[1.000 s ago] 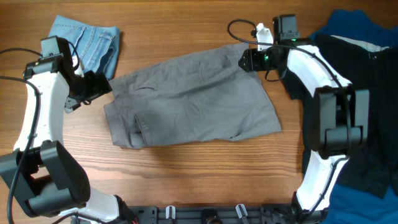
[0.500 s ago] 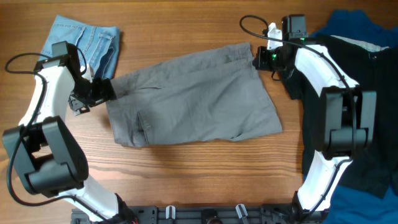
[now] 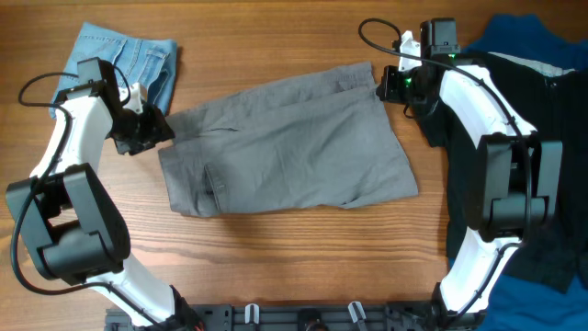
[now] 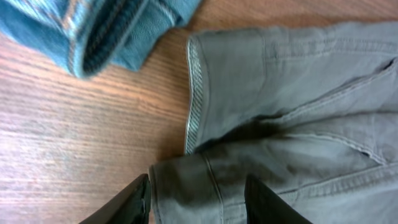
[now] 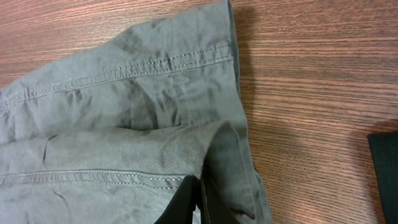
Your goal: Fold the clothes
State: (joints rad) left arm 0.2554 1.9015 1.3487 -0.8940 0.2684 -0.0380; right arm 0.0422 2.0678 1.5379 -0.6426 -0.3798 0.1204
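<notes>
We count one grey shorts (image 3: 285,142), one denim shorts (image 3: 129,60), one black garment (image 3: 560,129), one blue garment (image 3: 516,29), one left hand (image 3: 156,129), one right hand (image 3: 381,83).

Grey shorts (image 3: 285,138); light-blue denim (image 3: 129,60); seemingly black garment (image 3: 560,101)

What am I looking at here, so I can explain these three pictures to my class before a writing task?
Two white robot arms work at a wooden table. One picture looks down from above; the other two come from a camera on each wrist, looking past that arm's fingers. Grey shorts lie spread mid-table, small denim shorts near the left arm, a black garment and a blue garment by the right arm. The right fingers are shut on one far corner of the grey shorts. The left fingers stand apart around the other far corner, not pinching it.
</notes>
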